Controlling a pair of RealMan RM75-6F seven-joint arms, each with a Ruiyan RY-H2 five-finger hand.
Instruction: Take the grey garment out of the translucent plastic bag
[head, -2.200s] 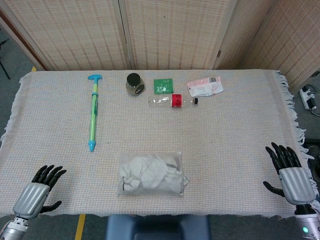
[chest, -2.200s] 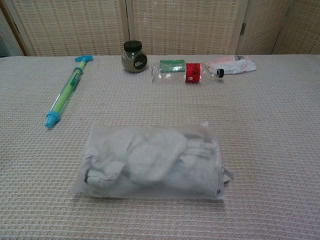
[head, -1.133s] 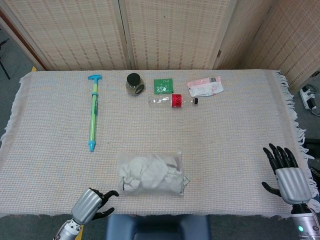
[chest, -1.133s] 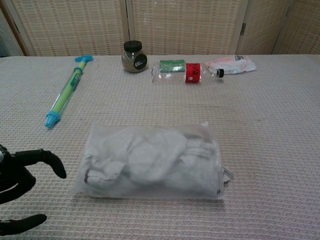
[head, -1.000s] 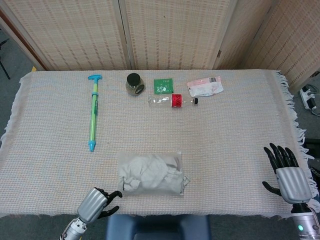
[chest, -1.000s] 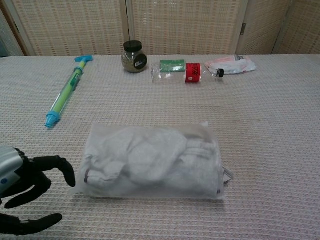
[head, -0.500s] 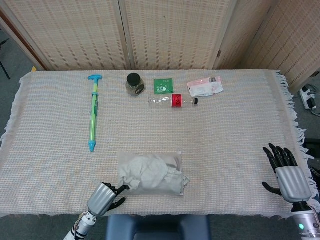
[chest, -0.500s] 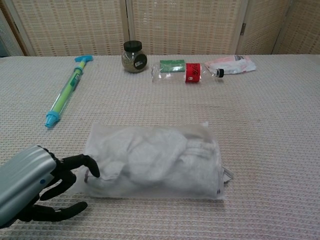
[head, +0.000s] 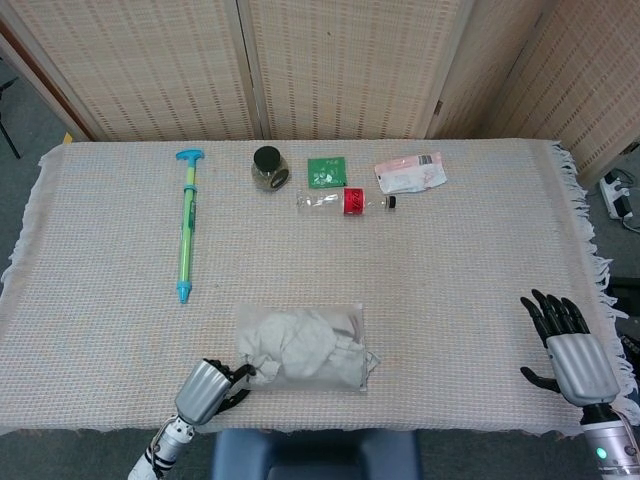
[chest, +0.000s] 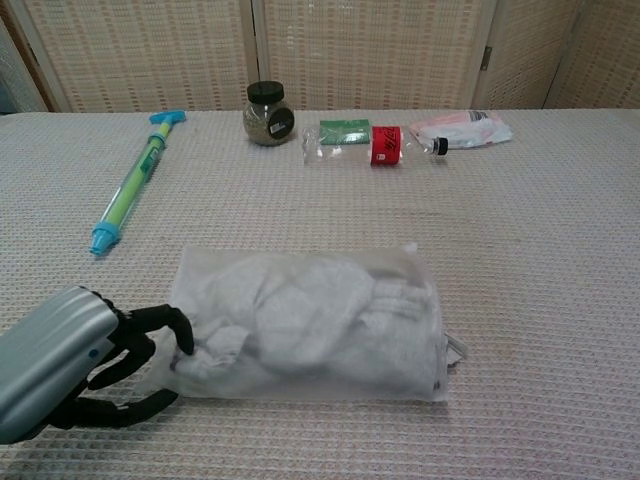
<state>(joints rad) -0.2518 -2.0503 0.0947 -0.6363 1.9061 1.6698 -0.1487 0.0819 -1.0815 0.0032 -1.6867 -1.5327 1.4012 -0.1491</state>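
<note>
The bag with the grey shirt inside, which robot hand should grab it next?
Probably the left hand. Its fingers are already at the near-left corner of the plastic bag, while the right hand sits open far off at the table's edge.

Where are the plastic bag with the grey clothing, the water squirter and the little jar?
translucent plastic bag (chest: 310, 325), chest view, its middle.
water squirter (head: 186, 225), head view, green barrel.
jar (chest: 267, 116), chest view, glass body.
</note>
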